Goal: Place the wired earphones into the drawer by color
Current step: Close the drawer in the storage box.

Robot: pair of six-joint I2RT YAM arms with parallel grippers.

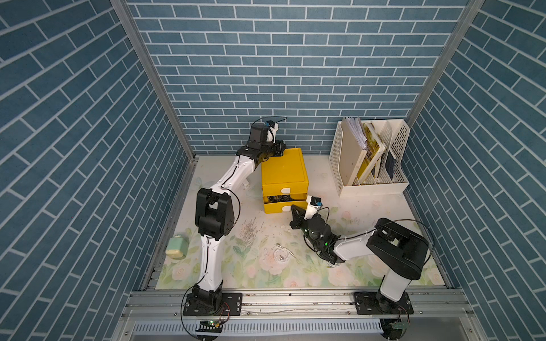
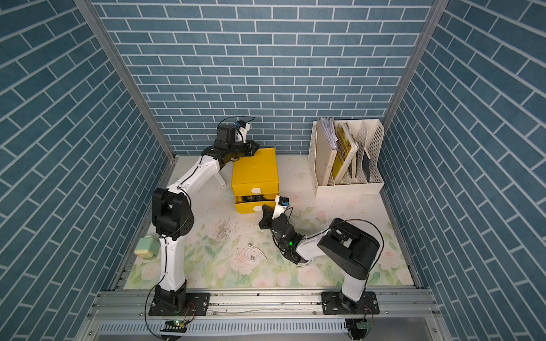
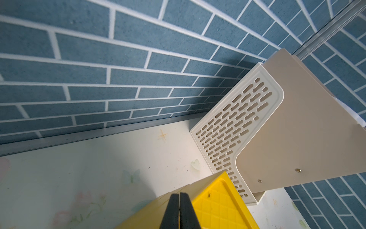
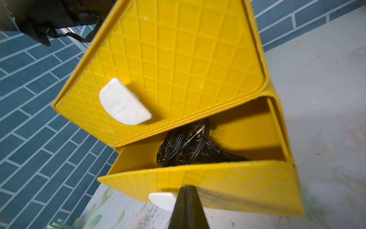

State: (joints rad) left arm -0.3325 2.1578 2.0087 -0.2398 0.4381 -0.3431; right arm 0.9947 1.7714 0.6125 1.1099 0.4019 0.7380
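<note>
A yellow three-drawer cabinet point(image 1: 283, 172) point(image 2: 254, 169) stands at the back of the mat. Its middle drawer point(image 4: 237, 182) is pulled partly out, and a tangle of black wired earphones point(image 4: 184, 146) point(image 1: 279, 197) lies inside. My right gripper point(image 4: 185, 187) point(image 1: 294, 208) is shut, its tip at the middle drawer's front right beside the white handle point(image 4: 162, 199). My left gripper point(image 3: 179, 195) point(image 1: 279, 147) is shut and empty, at the cabinet's top back left corner. A coil of white earphones point(image 1: 280, 254) point(image 2: 252, 254) lies on the mat in front.
A white file rack point(image 1: 372, 159) point(image 3: 237, 123) with books stands at the back right. A pale green object point(image 1: 176, 246) sits at the mat's left edge. Thin white wire point(image 2: 304, 263) shows under my right forearm. Brick-patterned walls close three sides.
</note>
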